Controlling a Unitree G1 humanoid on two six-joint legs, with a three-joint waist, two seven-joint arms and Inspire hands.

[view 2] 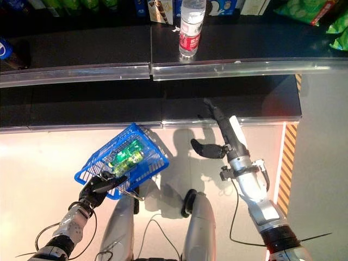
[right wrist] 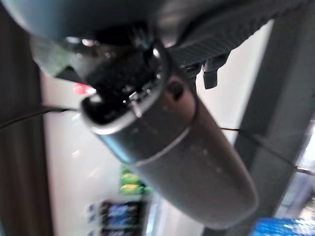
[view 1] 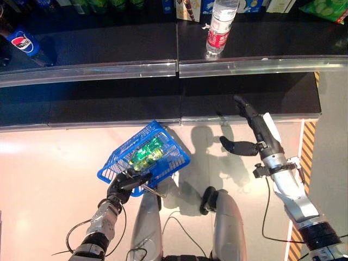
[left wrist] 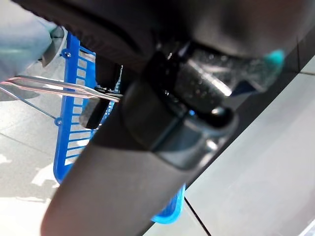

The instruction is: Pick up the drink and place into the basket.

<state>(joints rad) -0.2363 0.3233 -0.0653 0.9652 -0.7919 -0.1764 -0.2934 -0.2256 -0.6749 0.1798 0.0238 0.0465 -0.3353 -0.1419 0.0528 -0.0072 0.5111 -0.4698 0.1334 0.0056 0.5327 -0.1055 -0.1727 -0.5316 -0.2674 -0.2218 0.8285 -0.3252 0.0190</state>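
Observation:
A clear water bottle with a red label stands upright on the dark upper shelf, near its front edge. My right hand reaches up below it with straight fingers and thumb spread, holding nothing, well short of the bottle. My left hand is curled round the wire handle of a blue plastic basket, which hangs tilted at lower left. A green packet lies inside the basket.
A dark cola bottle with a blue label is at the shelf's far left. Boxes and green packets line the back of the shelf. A silver rail runs along the shelf front, with a lower dark shelf beneath it.

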